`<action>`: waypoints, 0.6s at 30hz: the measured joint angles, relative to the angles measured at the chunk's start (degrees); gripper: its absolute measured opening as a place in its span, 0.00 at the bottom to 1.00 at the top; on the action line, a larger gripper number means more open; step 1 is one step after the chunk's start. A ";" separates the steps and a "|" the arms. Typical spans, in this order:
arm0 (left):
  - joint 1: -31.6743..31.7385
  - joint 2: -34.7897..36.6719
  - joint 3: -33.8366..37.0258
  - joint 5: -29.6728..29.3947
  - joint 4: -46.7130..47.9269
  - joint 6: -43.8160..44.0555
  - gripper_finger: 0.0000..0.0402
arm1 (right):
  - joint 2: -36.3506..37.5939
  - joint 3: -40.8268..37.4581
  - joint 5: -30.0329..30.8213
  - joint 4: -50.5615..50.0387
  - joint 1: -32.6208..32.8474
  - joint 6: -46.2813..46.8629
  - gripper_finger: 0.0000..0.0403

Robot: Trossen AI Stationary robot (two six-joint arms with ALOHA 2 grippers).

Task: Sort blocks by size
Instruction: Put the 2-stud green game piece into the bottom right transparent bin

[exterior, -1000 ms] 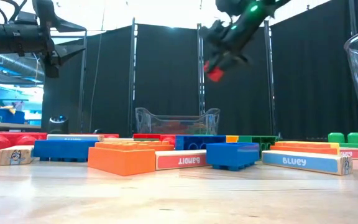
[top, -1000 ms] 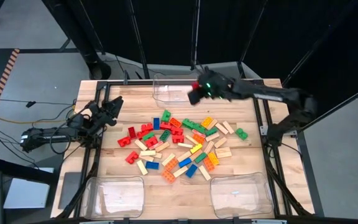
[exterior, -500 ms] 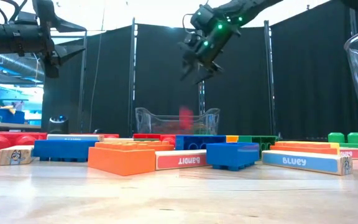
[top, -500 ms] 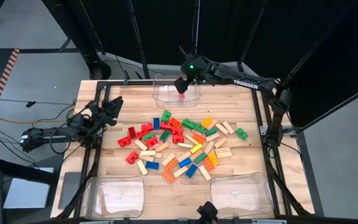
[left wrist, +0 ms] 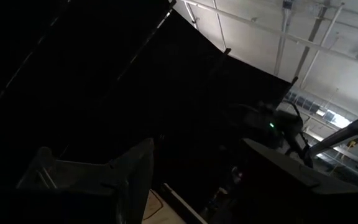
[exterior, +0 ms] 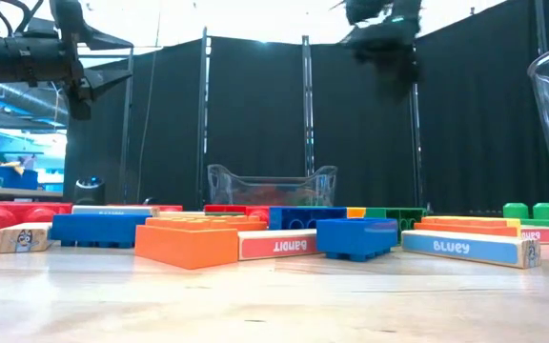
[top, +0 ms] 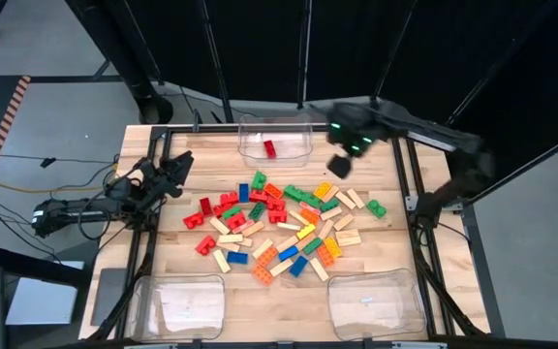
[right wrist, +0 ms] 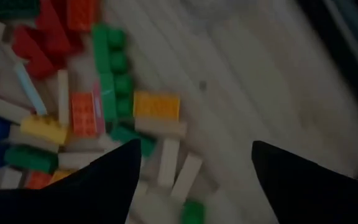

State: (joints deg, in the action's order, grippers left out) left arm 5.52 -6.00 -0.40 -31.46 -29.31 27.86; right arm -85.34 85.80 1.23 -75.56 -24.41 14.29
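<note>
Sorting under way: the blocks (top: 284,228) lie in a loose heap at the middle of the table (top: 376,262), studded plastic bricks in red, green, blue, yellow and orange mixed with pale wooden bars. One red brick (top: 269,148) already sits in the clear bin (top: 276,139) at the far edge of the table, well apart from the heap. Two more clear bins (top: 376,305) stand at the near edge.

The right gripper (top: 342,165) hangs above the table between the far bin and the heap, fingers spread and empty; its wrist camera looks down on a yellow brick (right wrist: 156,104) and green bricks (right wrist: 112,68) at the heap's fringe. The left gripper (top: 175,165) waits at the table's left side, fingers apart, holding nothing.

The pieces look light, rigid and hard to damage, though smooth plastic may slip. A pinch across the flat long sides of a piece at the heap's edge seems safest, since crowded neighbours leave little room for fingers.
</note>
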 joint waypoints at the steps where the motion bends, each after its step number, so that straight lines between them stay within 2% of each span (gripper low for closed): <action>1: -0.01 0.00 0.00 0.04 0.32 0.02 0.61 | 3.71 -3.72 0.02 0.84 0.18 2.66 0.78; 4: 0.00 0.00 0.00 0.06 1.18 0.02 0.61 | 12.21 -13.25 0.38 3.82 1.92 9.83 0.79; 8: 0.00 0.00 0.00 0.06 1.12 0.02 0.61 | 18.26 -21.08 1.12 3.34 5.82 14.91 0.80; 13: -0.02 0.01 0.00 0.05 1.02 1.55 0.61 | 20.72 -30.91 2.03 2.70 10.18 18.27 0.80; 18: 0.00 0.02 0.00 0.04 1.01 2.64 0.61 | 20.52 -37.55 1.95 5.06 10.97 19.39 0.82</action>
State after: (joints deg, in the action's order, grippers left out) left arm 5.52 -5.98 -0.40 -31.42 -28.29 30.50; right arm -64.82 48.25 3.18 -70.50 -13.44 33.68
